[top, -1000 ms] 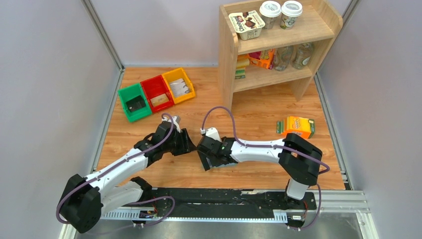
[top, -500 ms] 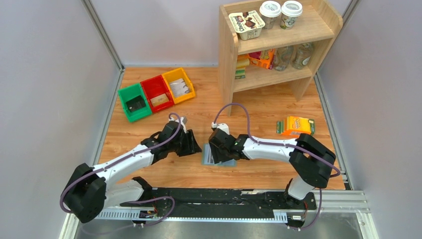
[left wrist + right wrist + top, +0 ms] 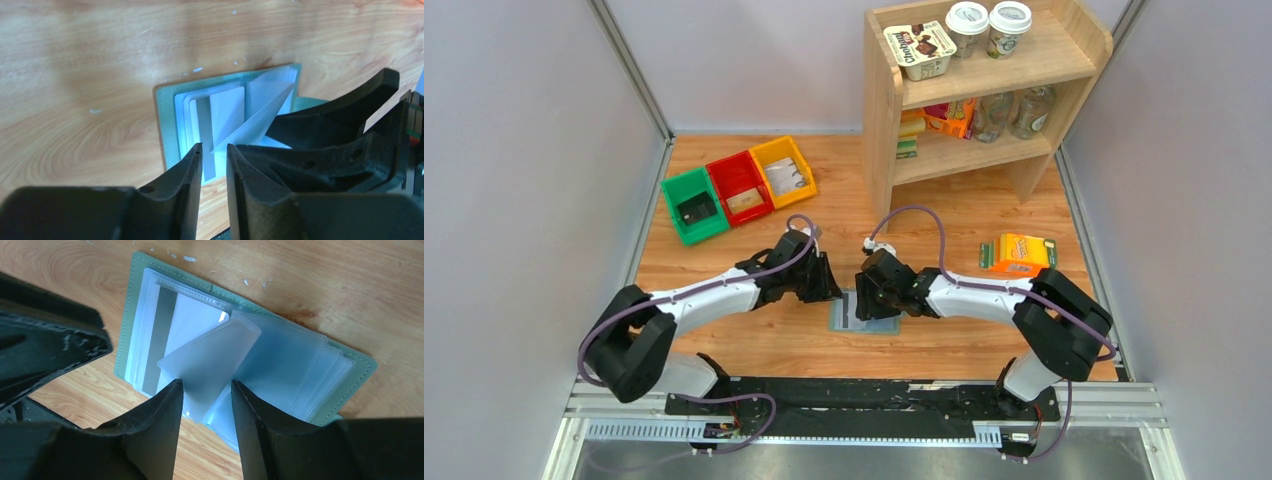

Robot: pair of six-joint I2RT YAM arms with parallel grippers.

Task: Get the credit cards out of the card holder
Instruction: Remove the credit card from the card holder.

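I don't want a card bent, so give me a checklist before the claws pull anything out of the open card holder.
1. Is the card holder open, flat on the table: ok.
2. Does the right claw straddle the raised clear sleeve: ok.
3. Is its hold on that sleeve firm: not yet.
4. Is the left claw at the holder's edge, nothing between its fingers yet: ok.
5. Is the striped card out of its pocket: not ok, it sits inside.
6. Are the claws clear of each other: cannot tell, very close.
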